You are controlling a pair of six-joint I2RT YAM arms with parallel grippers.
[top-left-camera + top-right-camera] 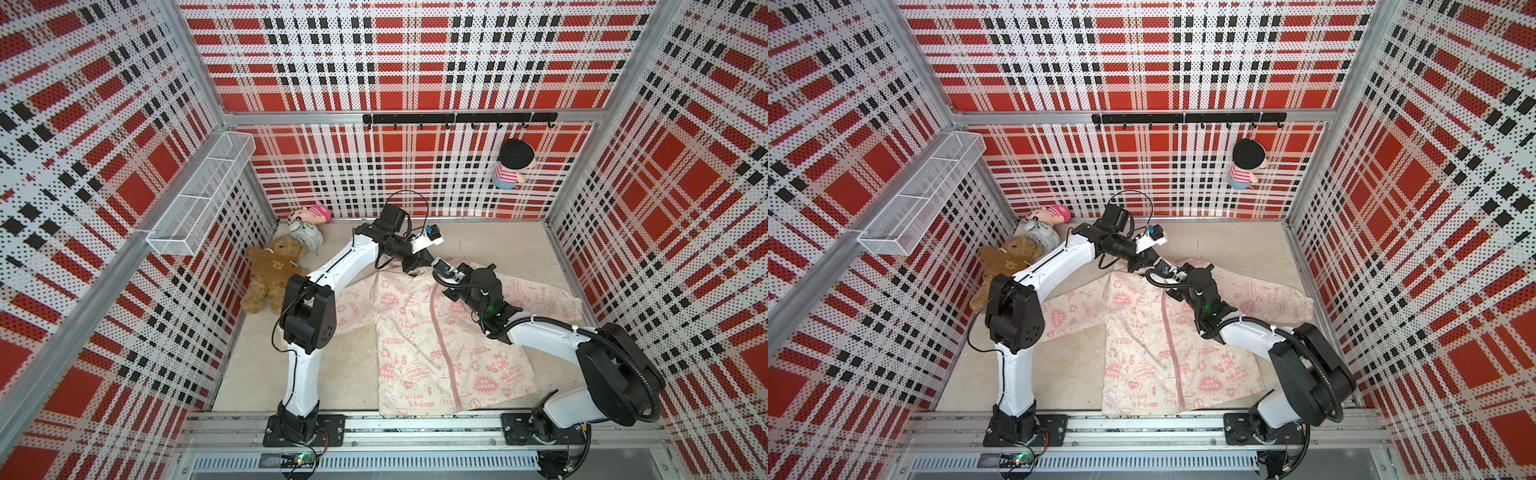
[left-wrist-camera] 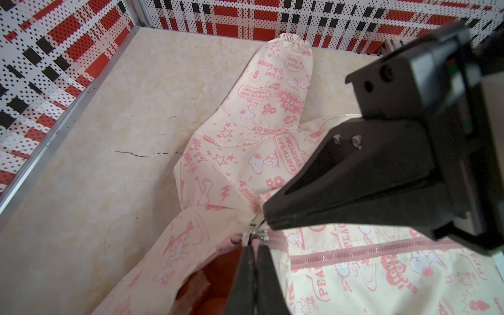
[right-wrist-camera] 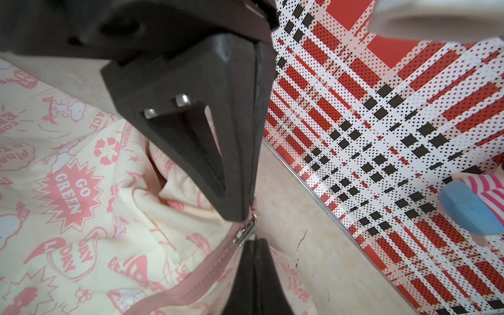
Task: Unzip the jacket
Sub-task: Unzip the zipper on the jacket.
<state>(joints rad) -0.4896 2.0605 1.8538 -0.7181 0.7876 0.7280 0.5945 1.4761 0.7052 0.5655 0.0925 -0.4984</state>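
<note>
Beige tabletop bears the cream, pink-printed jacket, zipper closed.

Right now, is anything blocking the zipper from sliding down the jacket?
Nothing visible does. The right gripper is shut on the zipper pull, and the pink zipper runs bare down the jacket to its hem.
</note>
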